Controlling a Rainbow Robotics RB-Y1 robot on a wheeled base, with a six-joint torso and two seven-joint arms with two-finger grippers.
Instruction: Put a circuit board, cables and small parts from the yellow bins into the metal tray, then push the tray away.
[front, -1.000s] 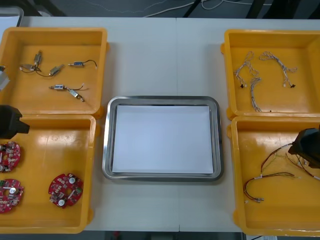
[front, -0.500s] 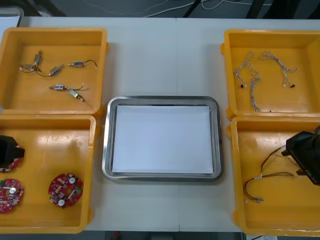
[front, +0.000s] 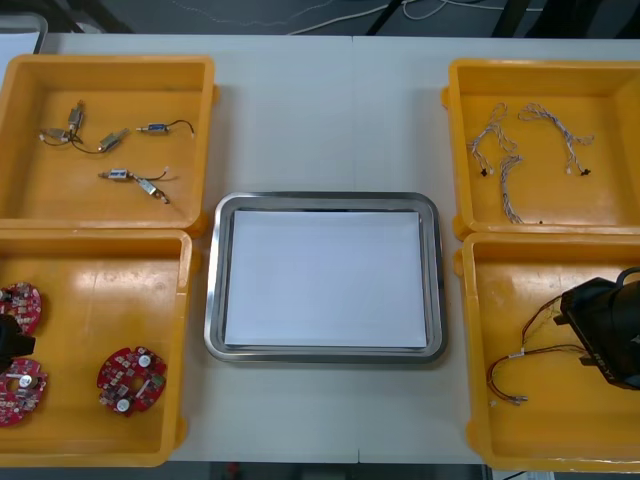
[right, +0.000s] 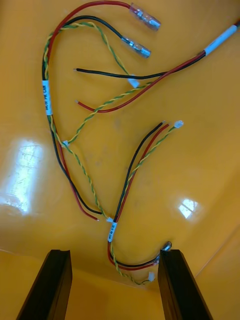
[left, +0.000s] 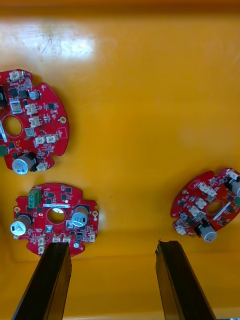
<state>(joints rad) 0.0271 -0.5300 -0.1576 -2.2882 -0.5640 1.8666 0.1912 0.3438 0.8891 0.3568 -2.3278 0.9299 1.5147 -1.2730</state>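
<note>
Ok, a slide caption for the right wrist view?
Open right gripper poised over red and yellow cables in a yellow bin.

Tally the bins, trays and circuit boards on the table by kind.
yellow bins: 4
metal trays: 2
round red circuit boards: 3
Total: 9
</note>
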